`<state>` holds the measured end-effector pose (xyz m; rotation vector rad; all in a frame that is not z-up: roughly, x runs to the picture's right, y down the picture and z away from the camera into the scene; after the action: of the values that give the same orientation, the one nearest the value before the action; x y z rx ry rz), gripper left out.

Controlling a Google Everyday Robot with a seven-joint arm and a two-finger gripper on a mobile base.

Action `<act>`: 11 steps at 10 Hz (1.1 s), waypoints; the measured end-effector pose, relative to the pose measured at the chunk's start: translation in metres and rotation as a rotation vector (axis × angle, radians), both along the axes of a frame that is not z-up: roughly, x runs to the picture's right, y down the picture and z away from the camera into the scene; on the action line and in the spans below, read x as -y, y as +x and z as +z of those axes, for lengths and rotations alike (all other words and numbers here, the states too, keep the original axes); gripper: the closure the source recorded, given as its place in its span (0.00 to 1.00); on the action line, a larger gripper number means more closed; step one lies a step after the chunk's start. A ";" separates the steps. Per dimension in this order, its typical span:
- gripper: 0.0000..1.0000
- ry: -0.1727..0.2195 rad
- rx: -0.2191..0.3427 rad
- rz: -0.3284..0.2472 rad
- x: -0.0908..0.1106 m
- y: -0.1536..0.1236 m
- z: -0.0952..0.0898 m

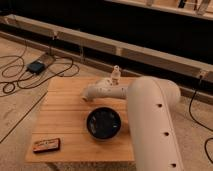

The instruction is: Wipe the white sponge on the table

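Note:
The low wooden table (65,107) with a plank top stands in the middle of the camera view. My white arm (150,125) comes in from the lower right, and its forearm reaches left over the back of the table. My gripper (88,96) is at the end of the forearm, down close to the tabletop near the back middle. No white sponge shows on its own; if one is there, it is hidden under the gripper.
A black round bowl (104,123) sits mid-table, just in front of the forearm. A small dark and red packet (46,145) lies at the front left corner. Black cables (20,75) and a dark box (36,66) lie on the floor at the left. A long low ledge (100,45) runs behind.

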<state>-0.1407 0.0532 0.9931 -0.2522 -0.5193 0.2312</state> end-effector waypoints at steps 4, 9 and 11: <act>0.95 -0.001 0.001 -0.002 -0.001 -0.001 0.000; 0.95 0.000 0.002 -0.007 -0.002 -0.002 0.000; 0.95 0.013 0.011 -0.028 -0.003 -0.005 -0.004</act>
<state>-0.1456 0.0558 0.9895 -0.2483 -0.5274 0.1996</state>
